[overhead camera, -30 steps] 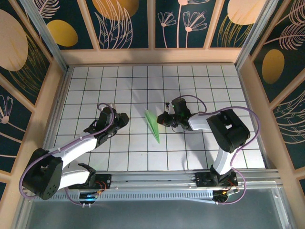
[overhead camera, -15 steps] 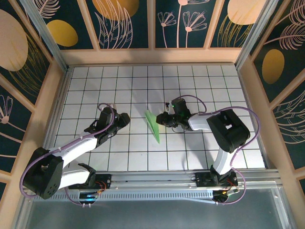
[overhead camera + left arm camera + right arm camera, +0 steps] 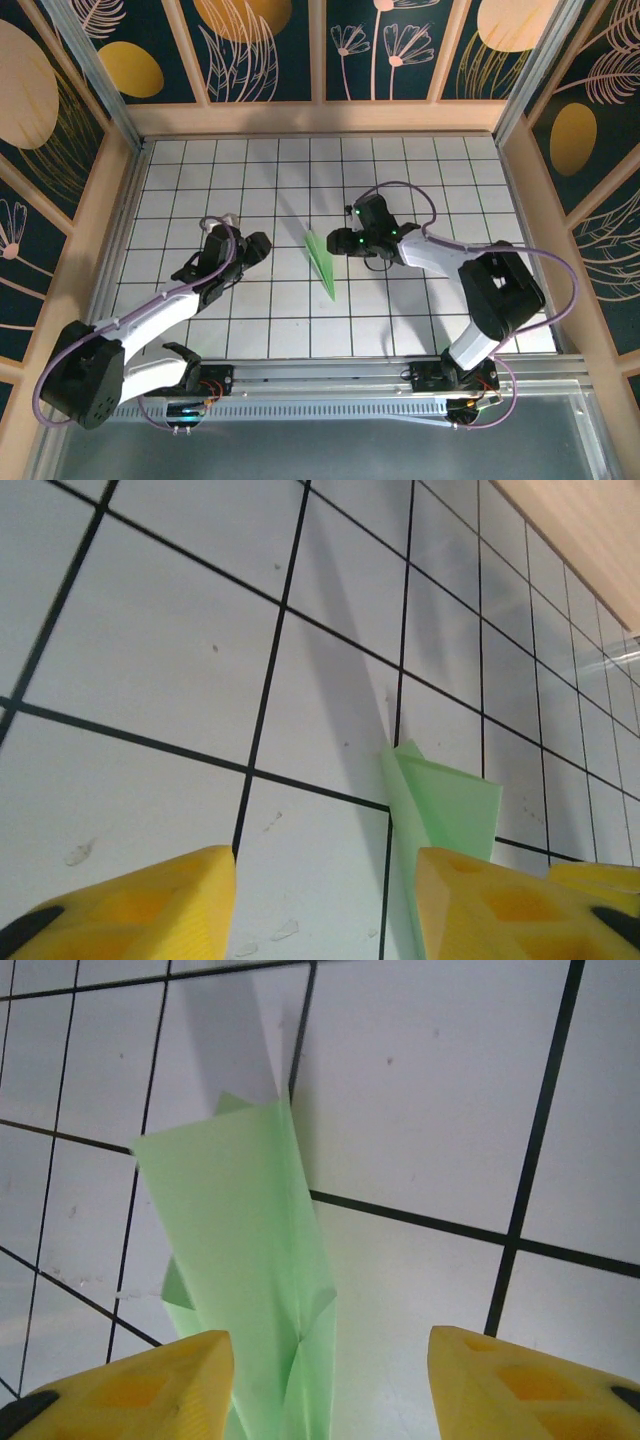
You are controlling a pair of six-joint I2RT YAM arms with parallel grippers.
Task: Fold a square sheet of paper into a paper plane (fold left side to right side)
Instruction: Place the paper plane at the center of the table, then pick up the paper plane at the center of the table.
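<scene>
Where the top view gives us just a slim green dart, the right wrist view shows the paper plane (image 3: 240, 1230) with layered creases and a squared far end. The left wrist view catches one raised flap. From above, we see it on the table (image 3: 200, 170) mid-grid, tip toward the arm bases. The right tool (image 3: 342, 243) is just beside its wide end, fingers spread, pinching nothing. The left tool (image 3: 260, 245) is apart to the left, also spread and holding nothing. The table has white tiles with black lines. Dark floral panels (image 3: 260, 50) in tan frames stand around it.
</scene>
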